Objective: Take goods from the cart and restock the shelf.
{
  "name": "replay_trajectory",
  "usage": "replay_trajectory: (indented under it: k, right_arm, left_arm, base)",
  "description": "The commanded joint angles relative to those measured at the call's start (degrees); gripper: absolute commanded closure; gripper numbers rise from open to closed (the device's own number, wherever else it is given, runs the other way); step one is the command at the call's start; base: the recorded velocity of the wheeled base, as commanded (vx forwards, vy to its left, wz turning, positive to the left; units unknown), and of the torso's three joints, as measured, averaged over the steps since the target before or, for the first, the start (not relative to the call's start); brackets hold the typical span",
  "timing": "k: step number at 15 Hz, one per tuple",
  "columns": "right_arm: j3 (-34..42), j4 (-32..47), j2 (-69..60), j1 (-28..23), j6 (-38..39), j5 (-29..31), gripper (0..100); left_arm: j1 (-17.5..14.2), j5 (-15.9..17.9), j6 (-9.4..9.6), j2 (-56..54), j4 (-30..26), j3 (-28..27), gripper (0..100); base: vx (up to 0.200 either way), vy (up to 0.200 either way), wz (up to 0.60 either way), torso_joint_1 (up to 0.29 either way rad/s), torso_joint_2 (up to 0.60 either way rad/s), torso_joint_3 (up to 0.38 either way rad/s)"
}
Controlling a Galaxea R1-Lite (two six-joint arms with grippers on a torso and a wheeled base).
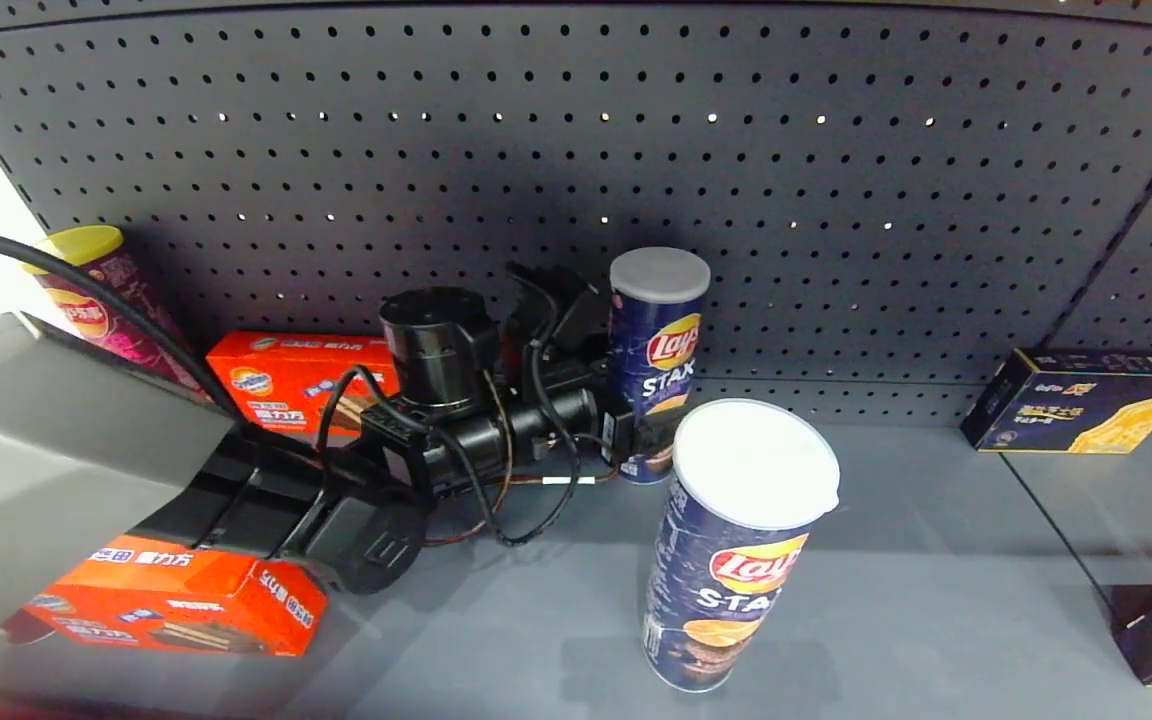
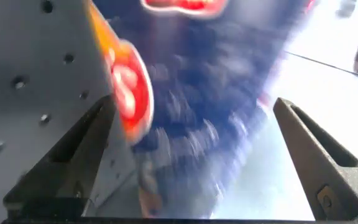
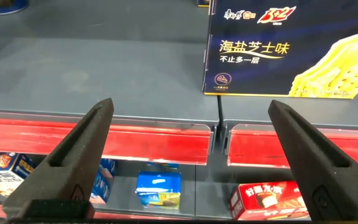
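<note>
Left gripper (image 2: 192, 102) was recorded spread around the rear chip can (image 1: 658, 350) at the shelf's (image 1: 936, 560) back edge; right gripper (image 3: 190, 104) also spread.

You see a dark-blue chips can (image 1: 658, 345) upright on the grey shelf (image 1: 936, 580), 11 o'clock of its twin can (image 1: 736, 560)

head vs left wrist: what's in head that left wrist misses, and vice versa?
Head view extra: the front blue can standing nearer the shelf edge, a front orange box and a rear orange box on the left, a pink can at the back left, and a dark blue box at the right.
Left wrist view extra: the left gripper open, its fingers spread either side of a can; contact unclear.
Shared: the rear blue can by the pegboard, and the grey shelf.
</note>
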State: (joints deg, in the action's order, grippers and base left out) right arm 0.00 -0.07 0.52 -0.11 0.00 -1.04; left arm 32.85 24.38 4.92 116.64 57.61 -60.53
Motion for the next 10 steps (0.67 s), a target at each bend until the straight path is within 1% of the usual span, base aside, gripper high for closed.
replay_trajectory:
  k: [1,2,3,4,6,7,8,10]
  right_arm:
    - [0.00,-0.01,0.09,0.02,0.00,-0.02,0]
    - [0.00,-0.01,0.09,0.02,0.00,-0.02,0]
    - [0.00,-0.01,0.09,0.02,0.00,-0.02,0]
    - [0.00,-0.01,0.09,0.02,-0.09,-0.02,0]
    - [0.00,-0.01,0.09,0.02,-0.09,-0.02,0]
    - [0.00,-0.01,0.09,0.02,-0.09,-0.02,0]
    - [0.00,-0.01,0.09,0.02,0.00,-0.02,0]
    - [0.00,-0.01,0.09,0.02,0.00,-0.02,0]
  left_arm:
    - [-0.60,-0.12,2.28,-6.60,1.89,7.88,0]
    - [-1.56,-0.47,4.04,-8.36,1.89,10.96,0]
    - [-2.00,-1.00,5.09,-9.06,1.89,12.54,0]
    - [-2.09,-2.41,6.15,-9.76,1.89,14.03,0]
    - [-2.09,-6.36,6.15,-9.76,1.63,13.94,0]
    - [-2.00,-7.77,6.06,-9.76,1.54,13.68,0]
    - [-1.65,-8.65,6.06,-9.59,1.54,13.50,0]
    - [-1.48,-8.91,5.97,-9.24,1.36,13.15,0]
  base:
    - [0.000,0.000,0.00,0.000,0.00,0.000]
    - [0.000,0.000,0.00,0.000,0.00,0.000]
    - [0.000,0.000,0.00,0.000,0.00,0.000]
    - [0.000,0.000,0.00,0.000,0.00,0.000]
    - [0.000,0.000,0.00,0.000,0.00,0.000]
    - [0.000,0.000,0.00,0.000,0.00,0.000]
    - [0.000,0.000,0.00,0.000,0.00,0.000]
    - [0.000,0.000,0.00,0.000,0.00,0.000]
